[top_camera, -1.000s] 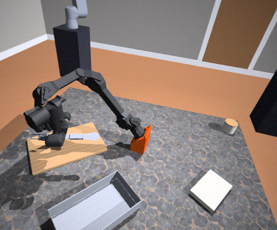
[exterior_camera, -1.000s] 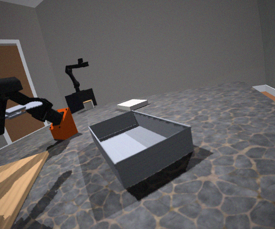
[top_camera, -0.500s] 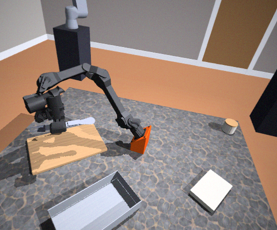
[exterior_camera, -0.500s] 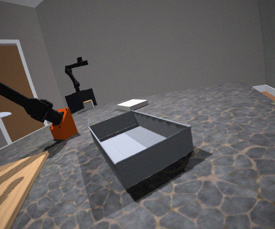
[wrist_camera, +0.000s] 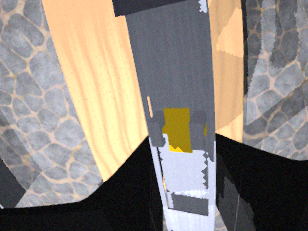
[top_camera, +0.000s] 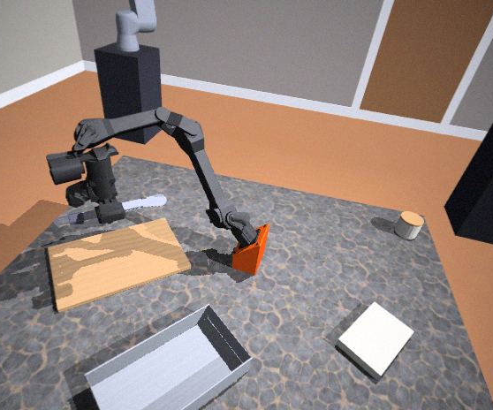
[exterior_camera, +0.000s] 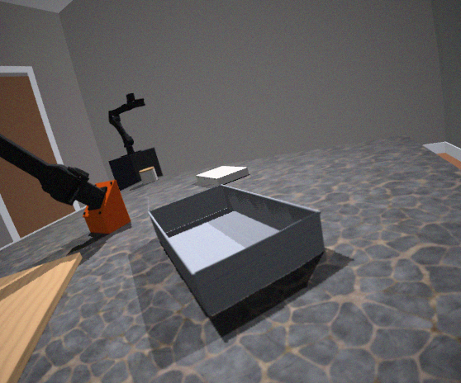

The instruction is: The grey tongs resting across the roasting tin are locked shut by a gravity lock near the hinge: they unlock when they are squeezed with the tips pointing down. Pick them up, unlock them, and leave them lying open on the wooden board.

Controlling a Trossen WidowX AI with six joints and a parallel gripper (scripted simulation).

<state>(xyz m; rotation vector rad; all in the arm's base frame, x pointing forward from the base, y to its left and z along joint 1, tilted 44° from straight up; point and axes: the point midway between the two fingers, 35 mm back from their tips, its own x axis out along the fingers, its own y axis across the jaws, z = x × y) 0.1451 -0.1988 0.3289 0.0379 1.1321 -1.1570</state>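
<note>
The tool [top_camera: 111, 221] is clamped on the locked grey tongs [top_camera: 143, 202] [wrist_camera: 172, 64], gripping them across their body near a yellow part [wrist_camera: 177, 126] that shows between the arms in the wrist view. That part may belong to the lock, though I cannot tell for sure. The tongs are off the worktop, carried roughly level, with the rounded end toward three o'clock of the tool in the top view and the other end toward nine. A hold around the middle probably keeps the long shape balanced, but the lock should need the tips pointing down, so a wrist turn and a squeeze are likely still to come. Toward six o'clock of the tool, the wooden board [top_camera: 119, 265] [exterior_camera: 25, 314] lies flat, presumably set within reach as the resting place; the wrist view shows its wood on both sides of the tongs. At about five o'clock from the tool stands the roasting tin [top_camera: 170, 353] [exterior_camera: 260, 276], with nothing across it now, so the pick-up looks done. The arm rises from an orange mount [top_camera: 251, 258] [exterior_camera: 113, 215] at four o'clock. Beyond the mount, also around four, lies a white slab [top_camera: 376, 337] [exterior_camera: 223, 173], and near three o'clock a wooden-lidded jar [top_camera: 409, 227] [exterior_camera: 148, 176]; both stand well apart from the work.
</note>
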